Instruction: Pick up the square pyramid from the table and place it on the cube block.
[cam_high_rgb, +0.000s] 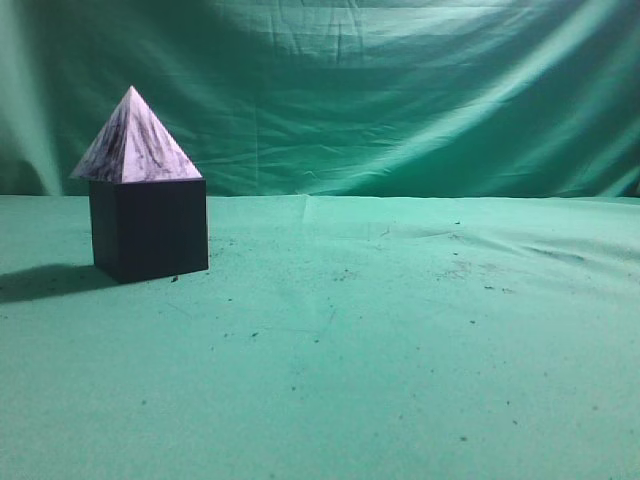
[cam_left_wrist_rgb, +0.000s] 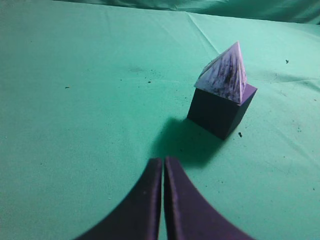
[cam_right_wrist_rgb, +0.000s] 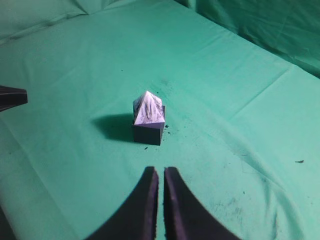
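Observation:
The marbled white-lilac square pyramid (cam_high_rgb: 134, 143) sits upright on top of the dark cube block (cam_high_rgb: 148, 228) at the left of the green table (cam_high_rgb: 380, 340). In the left wrist view the pyramid (cam_left_wrist_rgb: 225, 76) rests on the cube (cam_left_wrist_rgb: 221, 111), and my left gripper (cam_left_wrist_rgb: 163, 161) is shut and empty, well short of them. In the right wrist view the pyramid (cam_right_wrist_rgb: 148, 108) on the cube (cam_right_wrist_rgb: 148, 131) stands ahead of my right gripper (cam_right_wrist_rgb: 161, 170), which is shut and empty. Neither gripper shows in the exterior view.
A wrinkled green cloth backdrop (cam_high_rgb: 400, 90) hangs behind the table. Small dark specks dot the cloth. The dark tip of the other arm (cam_right_wrist_rgb: 11, 96) shows at the left edge of the right wrist view.

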